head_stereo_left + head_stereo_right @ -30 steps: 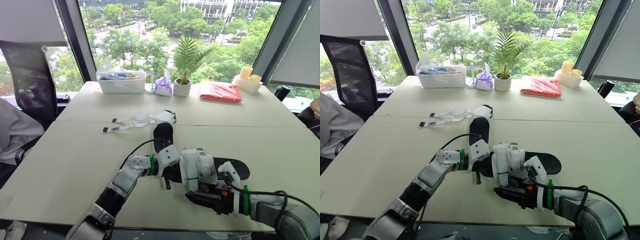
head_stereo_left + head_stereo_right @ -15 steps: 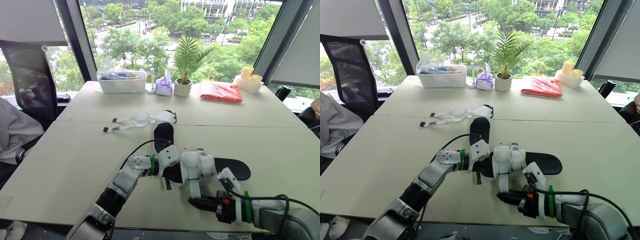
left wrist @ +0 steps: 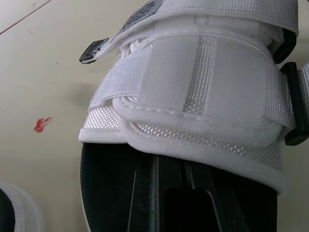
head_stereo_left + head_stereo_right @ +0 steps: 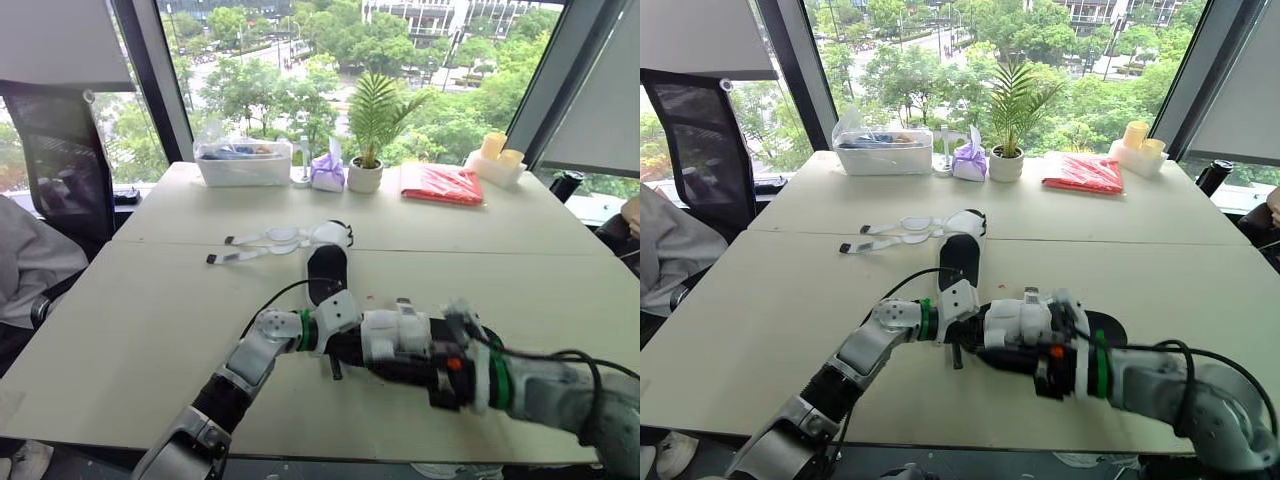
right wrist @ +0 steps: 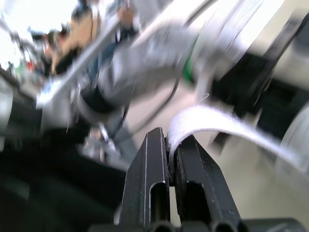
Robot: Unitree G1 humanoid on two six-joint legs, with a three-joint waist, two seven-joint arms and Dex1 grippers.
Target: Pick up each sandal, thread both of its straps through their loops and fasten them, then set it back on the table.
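Note:
The near sandal [image 4: 400,335] has a black sole and white straps [image 3: 203,96] and lies in front of me. My left gripper [image 4: 338,352] is shut on nothing, resting over its sole at the left end. My right gripper [image 4: 385,362] is in the air above the sandal's near side, shut on the end of a white strap [image 5: 217,121] that curves away from its fingertips [image 5: 159,145]. The second sandal [image 4: 325,268] lies farther back on the table [image 4: 150,320], its white straps [image 4: 262,242] spread flat to the left, unfastened.
Along the table's far edge stand a clear plastic bin [image 4: 245,160], a small wrapped bundle [image 4: 327,172], a potted plant [image 4: 368,140], a red bag [image 4: 440,184] and yellow cups [image 4: 500,152]. A black chair [image 4: 60,160] and a seated person [image 4: 30,265] are at the left.
My right gripper has risen from near the table's front edge into the air above the sandal's near side, carrying the strap end with it. The left gripper and both sandals have stayed put.

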